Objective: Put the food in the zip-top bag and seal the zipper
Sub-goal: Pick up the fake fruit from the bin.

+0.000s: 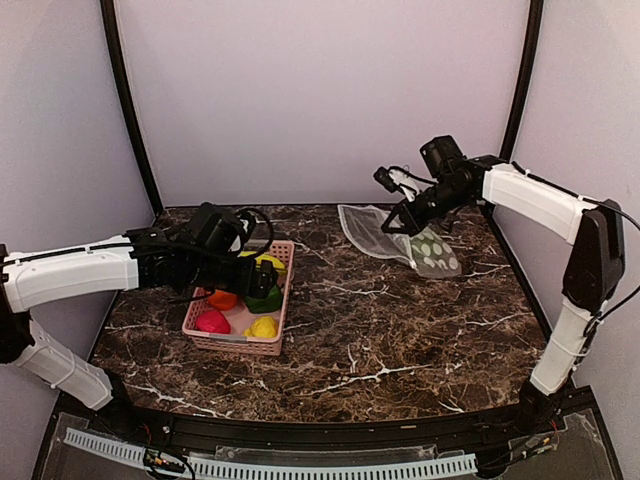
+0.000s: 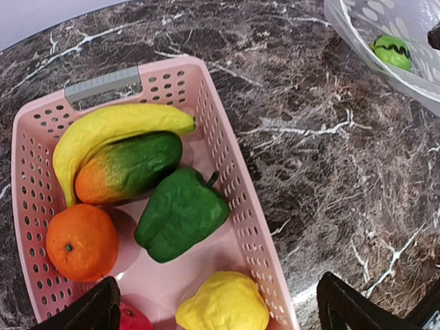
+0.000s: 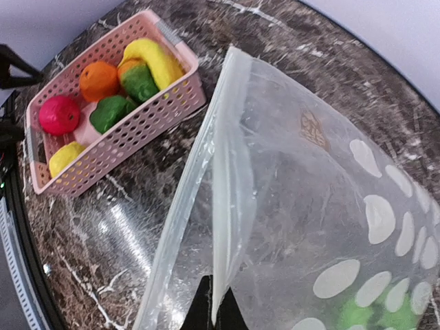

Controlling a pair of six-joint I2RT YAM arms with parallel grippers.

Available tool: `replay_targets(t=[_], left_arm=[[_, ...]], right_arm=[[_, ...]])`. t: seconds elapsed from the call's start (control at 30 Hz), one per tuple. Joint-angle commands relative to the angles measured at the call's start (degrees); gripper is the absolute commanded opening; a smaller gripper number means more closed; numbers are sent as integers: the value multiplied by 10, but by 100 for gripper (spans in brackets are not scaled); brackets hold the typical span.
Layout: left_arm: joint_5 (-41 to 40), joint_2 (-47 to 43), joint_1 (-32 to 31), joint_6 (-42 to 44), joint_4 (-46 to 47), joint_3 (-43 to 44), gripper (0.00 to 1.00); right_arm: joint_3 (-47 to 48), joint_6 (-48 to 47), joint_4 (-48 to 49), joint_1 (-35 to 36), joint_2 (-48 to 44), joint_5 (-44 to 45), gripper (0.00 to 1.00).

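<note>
Mid-loading, I'd say. One green piece (image 2: 393, 51) is already inside the zip-top bag (image 3: 309, 206). The right claw (image 3: 214, 306) is clamped on the bag's mouth edge and holds it up near the back right corner of the surface (image 1: 400, 330). The zipper (image 3: 230, 158) is open.

The banana (image 2: 117, 127), orange (image 2: 81, 240), green pepper (image 2: 180, 213), lemon-ish piece (image 2: 223, 302) and magenta piece (image 2: 134, 320) sit in the pink basket (image 2: 227, 158) by the left edge. The left claw (image 2: 218, 289) hangs over them, spread wide and empty.

Next move imo: drop down, close on one piece (pepper or lemon look closest), then carry it across to the bag mouth without clipping the basket wall.
</note>
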Motion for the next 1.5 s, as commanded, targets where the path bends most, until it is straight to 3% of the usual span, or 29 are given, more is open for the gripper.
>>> replay_targets(t=[0.0,0.37,0.87,1.03,1.47], left_arm=[[20,24,2,-3,-96,17,99],[113,63,2,-6,-94,-22,96],[113,109,5,-5,-122,0,89],[118,115,7,-4,-120,-2,88],[127,143,12,-3,-107,8,97]], right_arm=[[-17,-12,15,4,7,-38,0],[-32,-15,11,10,3,-67,0],[-53,-98,-32,42,-48,-110,0],[-62,-104,-30,42,-51,-73,0],[-65,-99,-30,42,-46,-87,0]])
